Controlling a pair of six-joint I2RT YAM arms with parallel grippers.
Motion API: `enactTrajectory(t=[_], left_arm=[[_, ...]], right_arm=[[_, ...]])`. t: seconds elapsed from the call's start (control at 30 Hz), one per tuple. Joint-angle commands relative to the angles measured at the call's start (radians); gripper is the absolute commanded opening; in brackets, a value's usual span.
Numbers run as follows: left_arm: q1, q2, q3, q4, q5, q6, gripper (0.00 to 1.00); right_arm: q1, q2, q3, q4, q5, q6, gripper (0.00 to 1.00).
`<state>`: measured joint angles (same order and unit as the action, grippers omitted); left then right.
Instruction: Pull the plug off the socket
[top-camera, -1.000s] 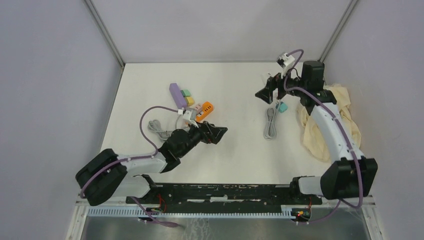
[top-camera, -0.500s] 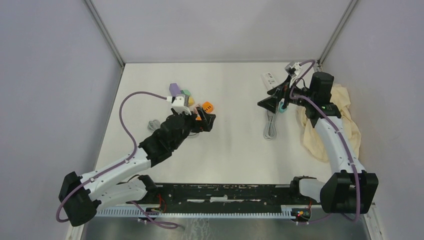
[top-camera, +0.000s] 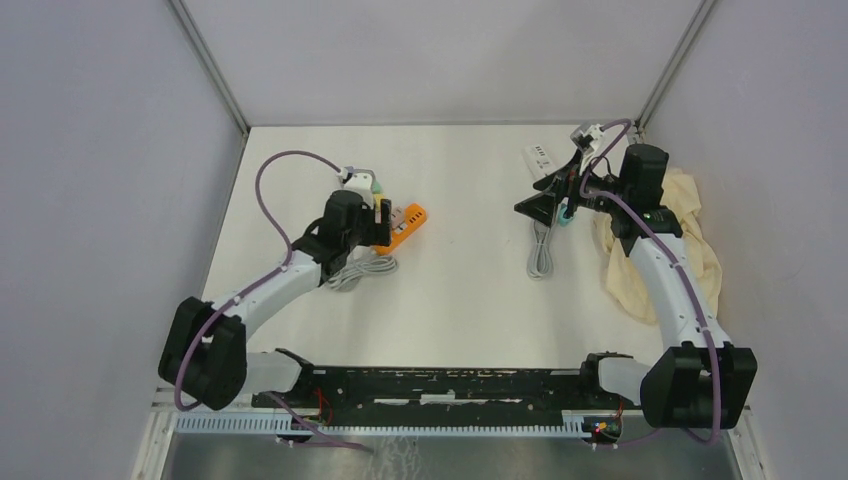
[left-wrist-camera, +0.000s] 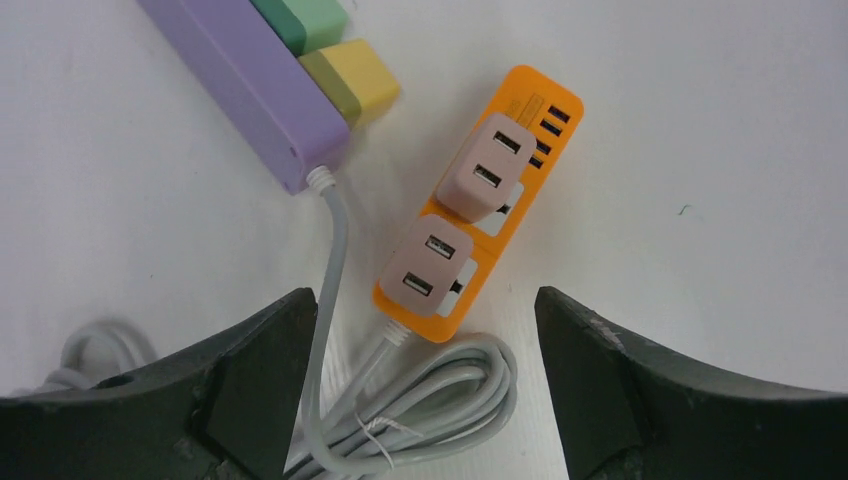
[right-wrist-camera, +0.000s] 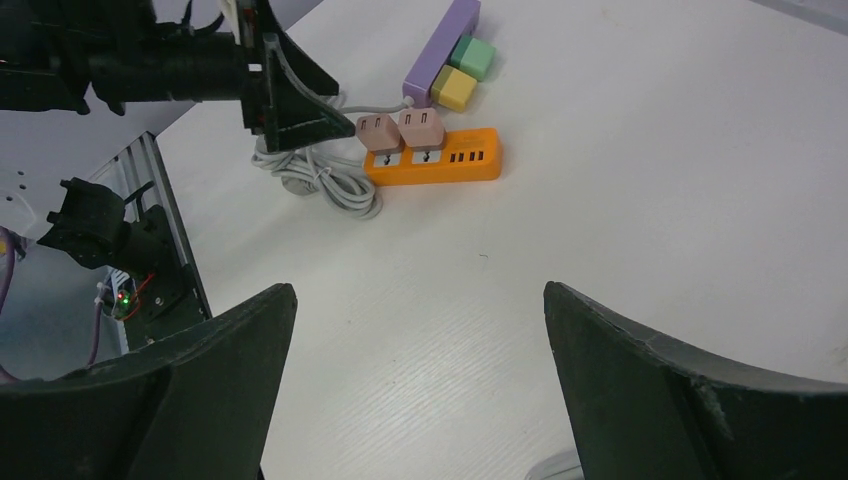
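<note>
Since a second ago the left gripper (left-wrist-camera: 423, 320) had swung far-left, over the orange socket strip (left-wrist-camera: 522, 100), fingers spread, empty. Right gripper (right-wrist-camera: 420, 290) shifted slightly, also spread, empty. Counted: one purple strip (left-wrist-camera: 245, 75), one green block (left-wrist-camera: 305, 15), one yellow block (left-wrist-camera: 350, 80), two pink plugs (left-wrist-camera: 485, 165) seated in the orange strip, left-centre.

L arm (top-camera: 262, 295) stretches fwd and inward, wrist cam looking down at a slant. L gripper (left-wrist-camera: 425, 325): jaws spread wide. R arm (top-camera: 665, 270) reaches far fwd along right side, wrist bent toward centre. R gripper (right-wrist-camera: 420, 300): jaws wide apart too.
</note>
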<state>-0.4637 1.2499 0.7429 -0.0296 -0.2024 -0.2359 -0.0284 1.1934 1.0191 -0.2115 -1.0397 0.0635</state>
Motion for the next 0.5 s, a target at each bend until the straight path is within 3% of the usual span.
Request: enactTrajectory(t=[0.0, 0.13, 0.47], left_arm=[[0.010, 0.132, 0.121, -0.005, 0.096, 0.223, 0.84], [0.010, 0.261, 0.241, -0.101, 0.097, 0.263, 0.68], [0.010, 0.376, 0.352, -0.252, 0.109, 0.279, 0.66]], right_arm=[[-0.003, 0.006, 0.002, 0.059, -0.034, 0.019, 1.00], [-0.002, 0.015, 0.001, 0.060, -0.037, 0.021, 1.00], [-0.002, 0.031, 0.007, 0.051, -0.040, 0.015, 1.00]])
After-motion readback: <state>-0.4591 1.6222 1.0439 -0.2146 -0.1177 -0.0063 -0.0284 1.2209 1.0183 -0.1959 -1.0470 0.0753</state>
